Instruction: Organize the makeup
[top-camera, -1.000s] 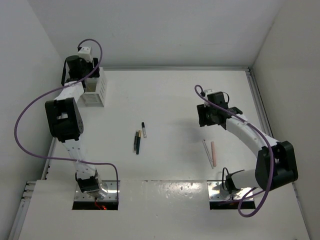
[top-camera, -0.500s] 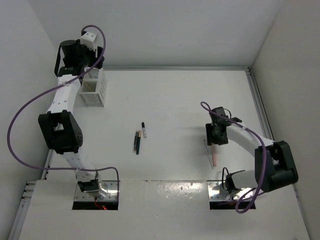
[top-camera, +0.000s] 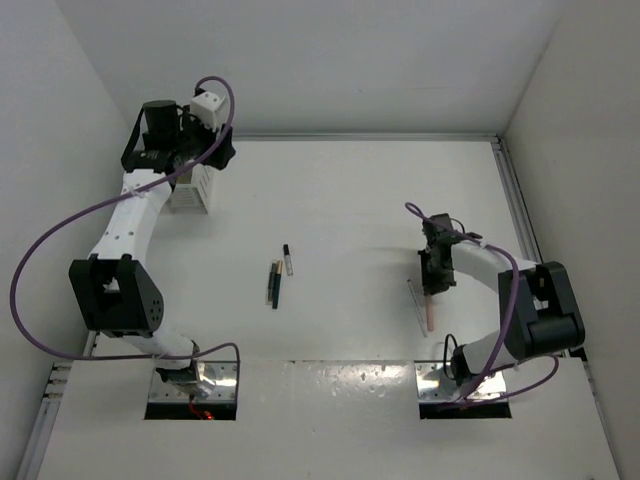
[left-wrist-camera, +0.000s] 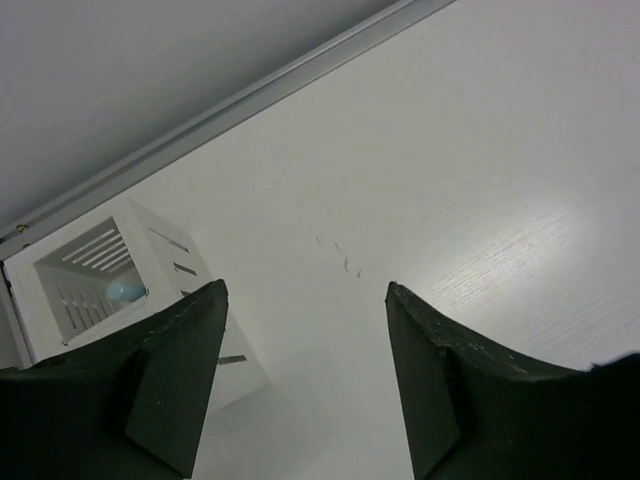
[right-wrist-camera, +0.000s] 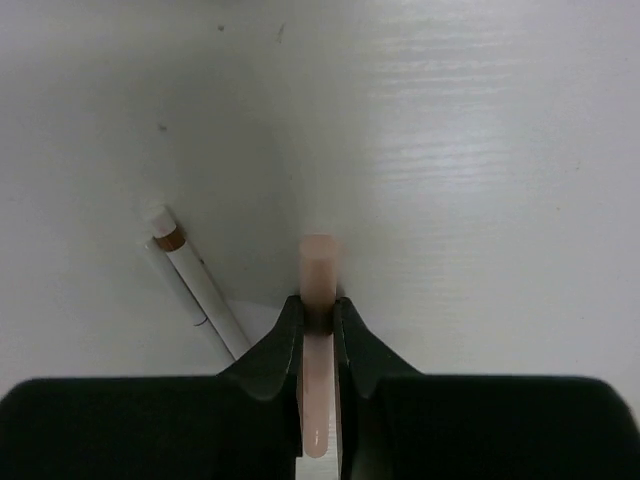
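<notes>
My right gripper (right-wrist-camera: 318, 303) is shut on the pink stick (right-wrist-camera: 319, 262), which lies on the table; in the top view the gripper (top-camera: 435, 280) sits over the stick's far end (top-camera: 430, 314). A thin white pencil with a brown band (right-wrist-camera: 196, 288) lies just left of it, also seen in the top view (top-camera: 413, 305). At the table's middle lie a tan and a dark stick side by side (top-camera: 275, 283) and a black-and-white one (top-camera: 288, 260). My left gripper (left-wrist-camera: 303, 290) is open and empty, held above the table right of the white slatted box (left-wrist-camera: 165, 275). A light blue piece (left-wrist-camera: 127, 291) lies inside the box.
The white slatted box (top-camera: 192, 187) stands at the far left, partly under my left arm. A metal rail (left-wrist-camera: 250, 95) runs along the back wall. Purple cables (top-camera: 60, 235) loop off both arms. The side walls close in left and right.
My right gripper came down over the pink stick and closed on it. My left gripper swung from above the box to its right side.
</notes>
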